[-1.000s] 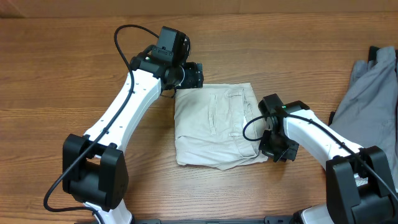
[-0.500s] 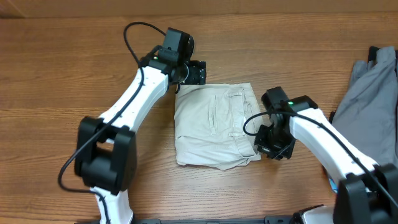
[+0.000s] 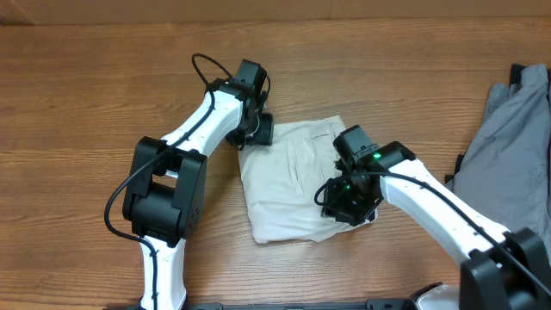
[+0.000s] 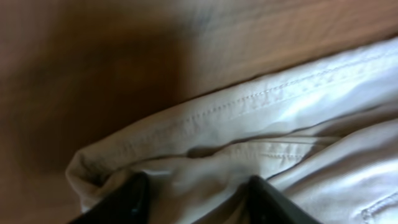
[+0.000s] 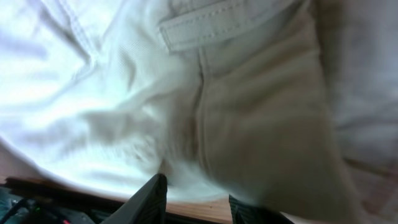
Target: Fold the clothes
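Observation:
The pale beige shorts [image 3: 288, 185] lie folded into a rough rectangle in the middle of the table. My left gripper [image 3: 256, 133] is at their far left corner. In the left wrist view its fingers [image 4: 199, 199] stand wide apart with the seamed hem [image 4: 280, 124] bunched between them. My right gripper [image 3: 344, 207] is over the shorts' near right part. In the right wrist view its fingers [image 5: 196, 202] are apart at the fabric's edge [image 5: 186, 93], with a belt loop above and a strip of table between the tips.
A grey garment [image 3: 516, 129] lies at the right edge of the wooden table [image 3: 86, 103]. Both white arms reach in from the front, the left arm's cable looping above it.
My left gripper came down onto the shorts' far left corner. My right gripper moved left onto the shorts' right side. The shorts shifted and turned slightly.

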Controlling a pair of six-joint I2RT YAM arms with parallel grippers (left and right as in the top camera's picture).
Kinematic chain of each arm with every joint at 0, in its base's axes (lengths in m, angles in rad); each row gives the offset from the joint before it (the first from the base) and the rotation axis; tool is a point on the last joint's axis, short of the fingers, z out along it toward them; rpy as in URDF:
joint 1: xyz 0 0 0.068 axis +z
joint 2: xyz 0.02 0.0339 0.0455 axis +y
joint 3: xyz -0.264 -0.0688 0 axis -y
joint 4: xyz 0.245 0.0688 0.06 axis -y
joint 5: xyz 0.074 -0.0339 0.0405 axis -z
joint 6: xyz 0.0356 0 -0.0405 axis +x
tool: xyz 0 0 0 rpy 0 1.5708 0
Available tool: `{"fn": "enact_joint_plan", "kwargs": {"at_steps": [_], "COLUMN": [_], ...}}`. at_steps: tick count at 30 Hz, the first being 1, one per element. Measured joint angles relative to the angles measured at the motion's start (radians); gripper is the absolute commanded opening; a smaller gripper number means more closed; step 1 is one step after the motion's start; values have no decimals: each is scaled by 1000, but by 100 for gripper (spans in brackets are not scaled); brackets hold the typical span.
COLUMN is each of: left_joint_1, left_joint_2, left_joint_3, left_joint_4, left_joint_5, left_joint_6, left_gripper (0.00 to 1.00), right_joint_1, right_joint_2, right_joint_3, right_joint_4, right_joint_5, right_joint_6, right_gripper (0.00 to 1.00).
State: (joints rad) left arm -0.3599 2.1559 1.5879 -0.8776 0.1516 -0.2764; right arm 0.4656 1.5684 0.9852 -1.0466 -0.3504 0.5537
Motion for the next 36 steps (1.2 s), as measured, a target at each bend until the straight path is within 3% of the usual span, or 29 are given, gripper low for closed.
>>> {"fn": "enact_joint_plan", "kwargs": {"at_steps": [7,12,15,17,19,27,36], "left_joint_1": [1,0,0,0,0,1,0], "left_joint_2": [2,5,2,-9,-38,-178,-67], "left_joint_3": [2,0,-3,-6,-11,-6,-6], "left_joint_4": [-367,-439,-388,-326,-246,87,130], "left_joint_5": [-9,64,134,163,179,232,284], "left_joint_6": [-2,0,11,16,18,23,25], "left_gripper": [48,48,51,60,100,100,100], "right_joint_1": [-48,-169,-256,-283,-293,-293,-293], "right_joint_2": [135,163,163,163,163,163,163], "right_joint_3": [-24,-24,-11,5,17,19,20], "right_joint_4": [16,79,107,107,105,102,100], "right_joint_5": [34,43,68,90,111,132,134], "right_joint_6": [0,-5,-43,-66,-84,-109,-110], "right_gripper": [38,42,45,46,47,49,49]}}
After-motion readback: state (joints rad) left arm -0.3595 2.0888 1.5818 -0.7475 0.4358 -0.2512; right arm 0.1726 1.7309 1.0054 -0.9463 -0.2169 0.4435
